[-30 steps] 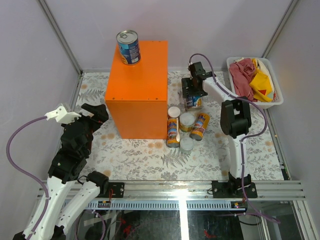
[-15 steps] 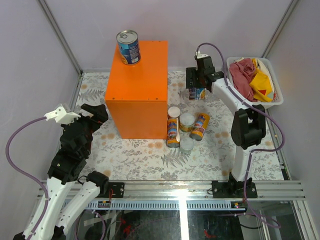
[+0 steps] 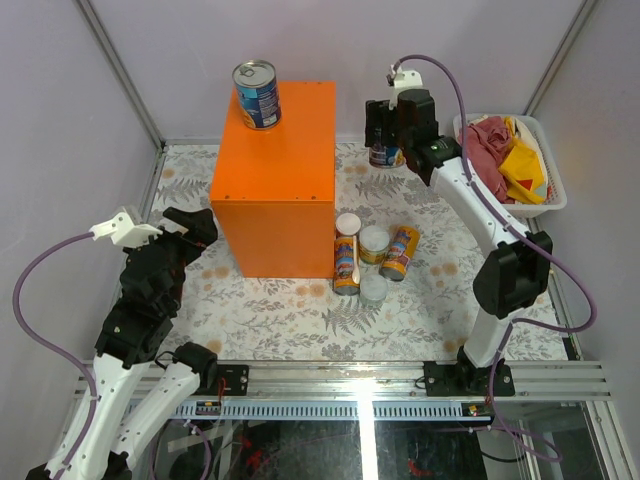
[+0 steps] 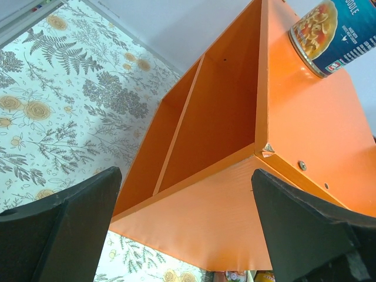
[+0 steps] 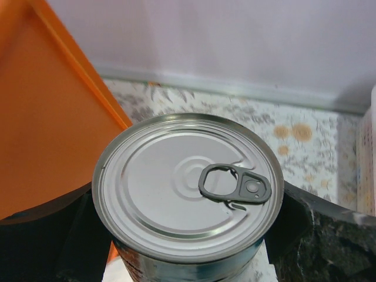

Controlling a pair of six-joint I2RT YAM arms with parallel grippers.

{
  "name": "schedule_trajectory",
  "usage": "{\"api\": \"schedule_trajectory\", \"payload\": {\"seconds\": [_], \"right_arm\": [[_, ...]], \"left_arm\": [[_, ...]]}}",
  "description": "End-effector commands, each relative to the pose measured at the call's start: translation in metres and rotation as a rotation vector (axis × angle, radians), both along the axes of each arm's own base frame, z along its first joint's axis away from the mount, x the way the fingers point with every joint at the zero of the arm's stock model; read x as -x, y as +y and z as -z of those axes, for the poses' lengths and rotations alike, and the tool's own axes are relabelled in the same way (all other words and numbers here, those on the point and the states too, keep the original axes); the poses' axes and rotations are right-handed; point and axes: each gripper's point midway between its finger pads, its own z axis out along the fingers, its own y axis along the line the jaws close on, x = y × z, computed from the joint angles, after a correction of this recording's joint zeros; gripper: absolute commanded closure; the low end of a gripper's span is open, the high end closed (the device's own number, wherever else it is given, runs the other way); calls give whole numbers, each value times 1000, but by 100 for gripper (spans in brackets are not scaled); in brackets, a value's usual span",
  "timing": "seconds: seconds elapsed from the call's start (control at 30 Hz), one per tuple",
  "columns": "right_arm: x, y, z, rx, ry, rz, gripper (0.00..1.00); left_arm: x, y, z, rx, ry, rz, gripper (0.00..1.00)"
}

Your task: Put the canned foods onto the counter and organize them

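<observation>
Blue-labelled can, silver top up, pinched in R pincer, held above floral mat just right of orange counter; second blue can stands atop counter; four others cluster on mat; L pincer spread, empty, at counter's left.

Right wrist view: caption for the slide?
Right hand holds a silver-topped can beside the orange box, floral mat below.
</observation>
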Motion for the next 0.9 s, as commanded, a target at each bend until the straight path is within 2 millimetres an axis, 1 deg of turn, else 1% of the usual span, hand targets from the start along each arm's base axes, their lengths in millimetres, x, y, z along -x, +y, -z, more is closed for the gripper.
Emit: {"api": "schedule_trajectory", "payload": {"seconds": [0.0,0.17,0.33,0.5,0.67,0.8,0.87], "right_arm": [[20,7,-191,-162,-498,-20,100],[37,17,-239,-184,-628,-59,100],[49,23,-270,-203,-716,-88,100],[60,31,-295,-208,-801,-120,100],[66,41,-314,-229,-865,-156,100],[69,54,-328,-244,-899,-200,100],[69,62,-331,-251,-908,-221,100]], "left_arm": [[3,-3,-19,24,-50,19,7],[3,-4,-21,21,-50,27,8],[1,-5,-24,11,-48,34,8],[0,-6,-26,1,-47,39,7],[0,-6,-28,-5,-49,43,8],[0,-7,-30,-12,-54,50,8],[-2,-10,-31,-15,-56,63,8]]}}
